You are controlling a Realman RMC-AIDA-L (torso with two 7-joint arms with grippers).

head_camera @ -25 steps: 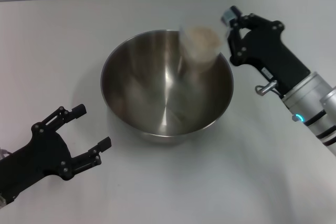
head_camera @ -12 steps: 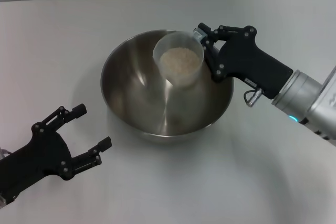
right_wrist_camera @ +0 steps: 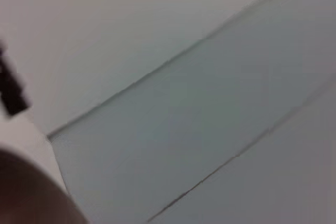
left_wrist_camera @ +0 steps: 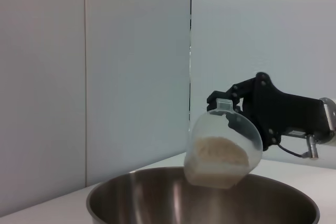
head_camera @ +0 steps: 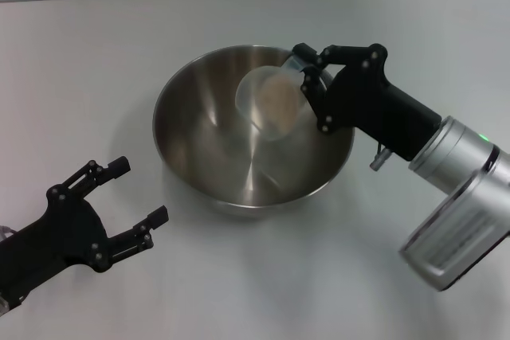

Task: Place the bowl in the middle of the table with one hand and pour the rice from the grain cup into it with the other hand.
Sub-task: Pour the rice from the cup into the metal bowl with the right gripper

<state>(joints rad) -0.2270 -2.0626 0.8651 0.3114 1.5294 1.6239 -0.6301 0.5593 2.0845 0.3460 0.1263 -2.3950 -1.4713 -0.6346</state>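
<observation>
Right tool clenched the cup, tipped over the bowl w/ rice inside; best tilt slowly, lip over bowl centre; left tool open, well apart.

The right wrist view is blurred throughout: it shows only pale wall panels with seams, a dark unidentifiable shape at one edge, and a brownish blur in a corner. In the left wrist view, the bowl is cut off by the frame edge, so its base and floor are hidden below the right gripper. The grain cup conceals the bowl's inner wall beside that gripper. In the head view, the left gripper arm and the right forearm are cropped by the frame edges.
</observation>
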